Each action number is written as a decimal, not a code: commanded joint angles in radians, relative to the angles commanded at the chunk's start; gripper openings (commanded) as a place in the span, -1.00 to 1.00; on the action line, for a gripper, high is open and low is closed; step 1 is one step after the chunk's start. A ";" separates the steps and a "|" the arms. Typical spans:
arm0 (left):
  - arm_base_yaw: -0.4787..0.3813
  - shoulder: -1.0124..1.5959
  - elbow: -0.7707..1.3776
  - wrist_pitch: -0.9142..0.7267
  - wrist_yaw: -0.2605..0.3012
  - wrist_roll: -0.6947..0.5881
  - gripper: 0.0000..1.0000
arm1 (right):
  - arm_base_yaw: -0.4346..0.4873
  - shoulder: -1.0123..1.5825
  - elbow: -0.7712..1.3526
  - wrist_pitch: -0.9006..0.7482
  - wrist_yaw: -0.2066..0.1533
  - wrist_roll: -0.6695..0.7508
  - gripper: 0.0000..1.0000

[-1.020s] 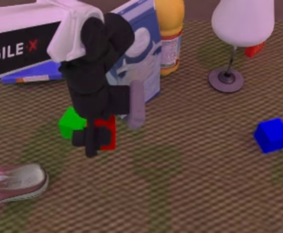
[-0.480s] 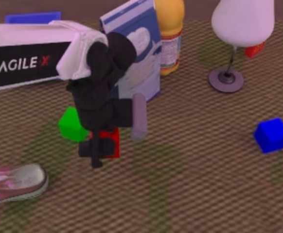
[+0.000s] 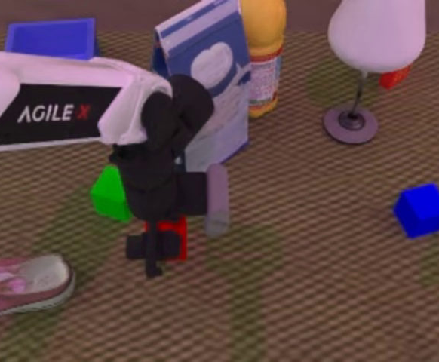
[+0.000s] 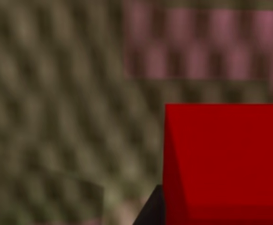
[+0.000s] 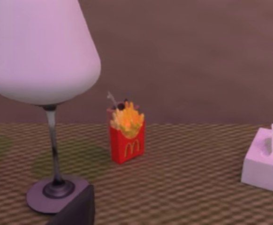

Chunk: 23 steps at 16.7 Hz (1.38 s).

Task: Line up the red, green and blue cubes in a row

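Jaws of left gripper [image 3: 154, 245] clenched on red cube [image 3: 176, 235]: plain, matte, bright.

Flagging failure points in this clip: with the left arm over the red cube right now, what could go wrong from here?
1. The left gripper is shut on the red cube, with the green cube close beside; a swing could knock it.
2. The blue carton stands just behind the left arm and might be clipped and toppled.
3. The blue cube lies far off on the right, so the row is far from complete.
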 joint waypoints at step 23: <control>0.003 -0.005 0.016 -0.017 -0.001 0.001 1.00 | 0.000 0.000 0.000 0.000 0.000 0.000 1.00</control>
